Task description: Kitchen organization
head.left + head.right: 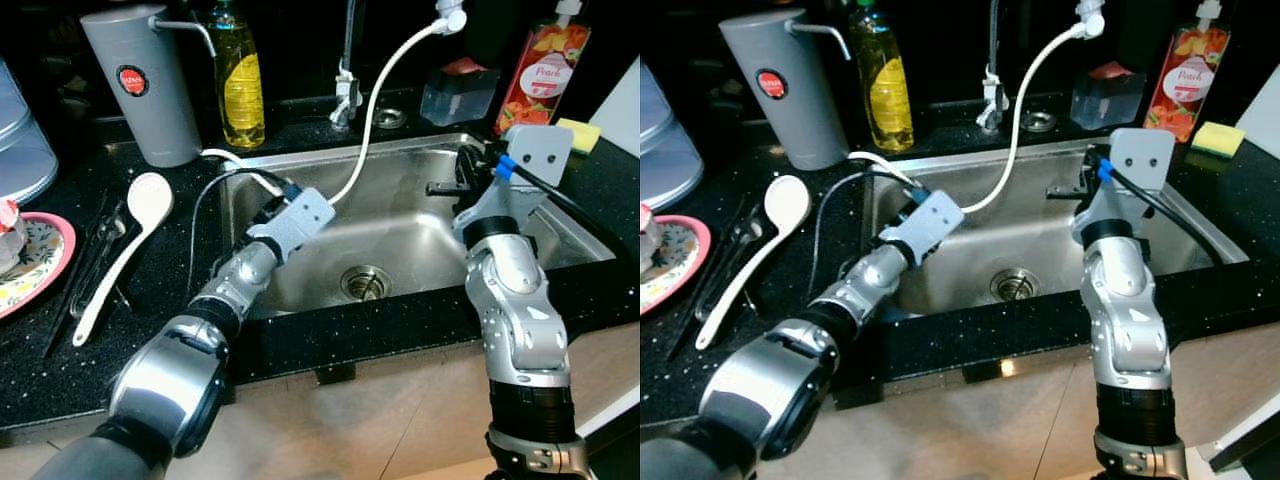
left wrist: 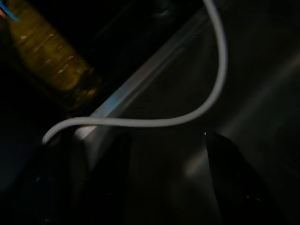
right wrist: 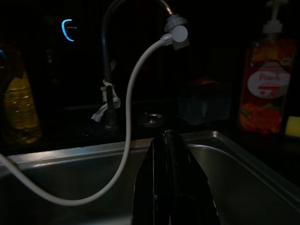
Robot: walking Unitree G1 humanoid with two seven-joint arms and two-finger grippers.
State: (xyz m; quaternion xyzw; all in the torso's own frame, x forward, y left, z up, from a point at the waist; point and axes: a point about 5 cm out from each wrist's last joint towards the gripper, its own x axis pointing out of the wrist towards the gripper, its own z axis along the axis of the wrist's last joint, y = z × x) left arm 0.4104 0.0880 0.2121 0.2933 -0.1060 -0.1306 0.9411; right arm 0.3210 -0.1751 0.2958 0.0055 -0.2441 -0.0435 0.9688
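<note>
My left gripper (image 2: 166, 183) hangs over the left rim of the steel sink (image 1: 420, 235), open, with nothing between its fingers. A white hose (image 1: 385, 85) runs from the tap down to that rim and crosses just ahead of those fingers. My right gripper (image 3: 169, 138) is over the right half of the sink, shut and empty, pointing toward the tap. On the black counter to the left lie a white ladle (image 1: 140, 215), dark tongs (image 1: 95, 250) and a pink patterned plate (image 1: 40, 265).
Behind the sink stand a grey dispenser (image 1: 140, 85), a yellow oil bottle (image 1: 238, 80), a clear box (image 1: 458, 95), a peach soap bottle (image 1: 542, 68) and a yellow sponge (image 1: 580, 133). The drain (image 1: 365, 282) sits in the sink's bare floor.
</note>
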